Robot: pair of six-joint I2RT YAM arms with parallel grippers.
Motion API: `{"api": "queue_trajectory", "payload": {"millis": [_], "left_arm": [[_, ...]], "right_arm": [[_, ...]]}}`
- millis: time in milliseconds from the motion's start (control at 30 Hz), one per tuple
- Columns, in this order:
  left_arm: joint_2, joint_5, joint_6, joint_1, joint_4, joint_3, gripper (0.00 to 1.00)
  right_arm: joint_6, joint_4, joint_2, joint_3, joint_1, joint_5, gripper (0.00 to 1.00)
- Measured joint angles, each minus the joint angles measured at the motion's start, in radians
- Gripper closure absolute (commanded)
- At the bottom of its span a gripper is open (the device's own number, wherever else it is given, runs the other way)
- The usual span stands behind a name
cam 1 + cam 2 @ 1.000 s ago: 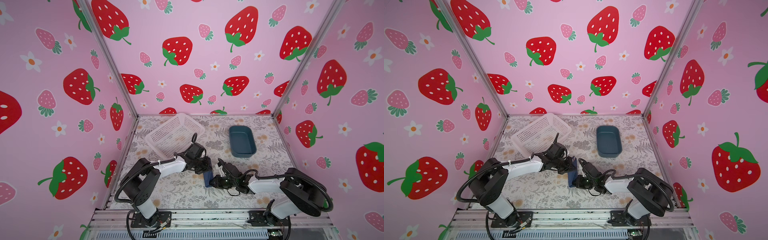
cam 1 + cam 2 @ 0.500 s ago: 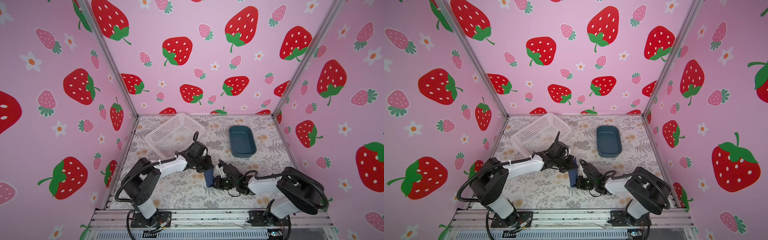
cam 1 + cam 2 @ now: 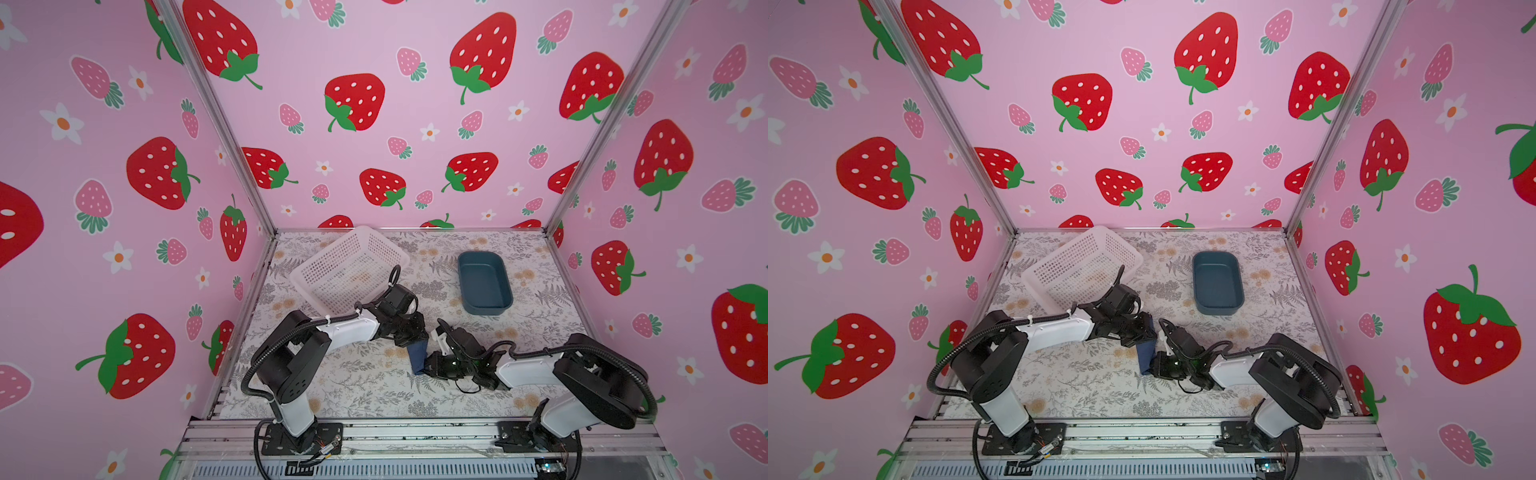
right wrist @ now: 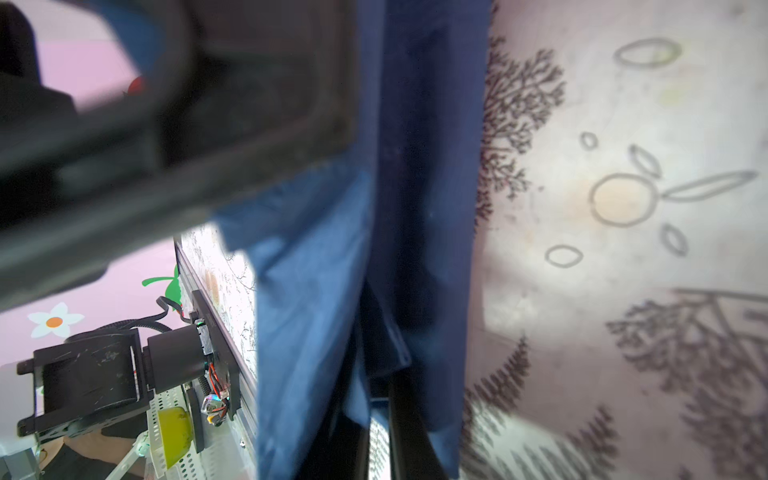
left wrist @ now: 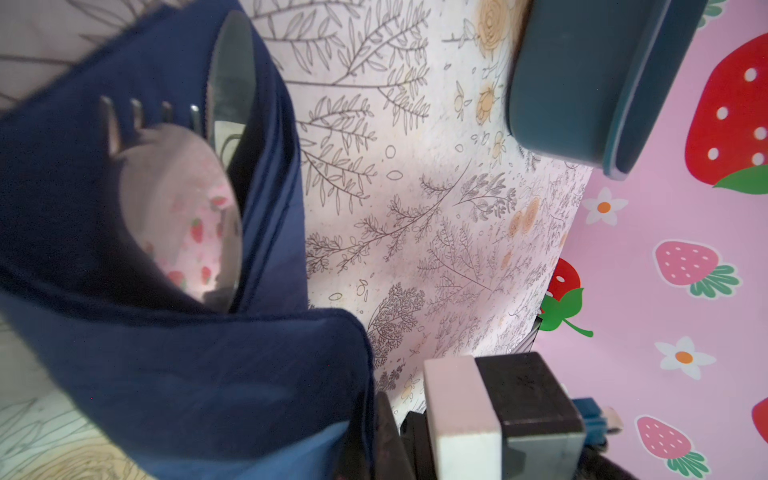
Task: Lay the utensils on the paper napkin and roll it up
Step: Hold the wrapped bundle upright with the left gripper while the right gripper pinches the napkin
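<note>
Utensils [image 5: 174,249] lie bundled inside the paper napkin [image 5: 187,374], which is folded over them into a loose navy roll. The left wrist view looks into its open end. The spoon [image 5: 166,187] bowl is in front, the fork [image 5: 137,120] tines are behind it, and the knife [image 5: 230,70] blade is beside them against the inner fold.

In both top views the roll [image 3: 417,357] [image 3: 1147,357] sits a little toward 6 o'clock from the middle of the counter [image 3: 353,386]. It runs roughly from 12 to 6 o'clock between the two arms. Whether one end is lifted off the counter cannot be told.

The left arm [image 3: 349,328] reaches the roll's 12 o'clock end, where the left jaws are closed on the napkin's edge. The right arm [image 3: 528,368] comes in from 3 o'clock. The right jaws are pinched nearly together on a fold of the napkin near its 6 o'clock end, as the right wrist view shows.

A white mesh basket [image 3: 349,270] stands at 11 o'clock from the roll and a teal tray [image 3: 486,309] at 1 o'clock, both well apart from it.
</note>
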Motion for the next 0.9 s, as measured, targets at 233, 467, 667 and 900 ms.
{"api": "queue_trajectory", "payload": {"millis": [233,467,667,900], "left_arm": [[0.011,-0.010,0.000,0.000,-0.002,0.000,1.00],[0.016,-0.010,0.001,0.000,-0.003,0.011,1.00],[0.017,-0.010,0.001,0.000,-0.002,0.021,1.00],[0.028,-0.009,0.001,0.000,-0.003,0.021,1.00]], "right_arm": [[0.005,-0.077,-0.106,-0.005,-0.005,0.029,0.72],[0.013,-0.194,-0.246,-0.011,-0.018,0.101,0.49],[0.000,-0.220,-0.307,-0.020,-0.036,0.129,0.30],[-0.040,-0.228,-0.185,0.043,-0.037,0.111,0.29]]}}
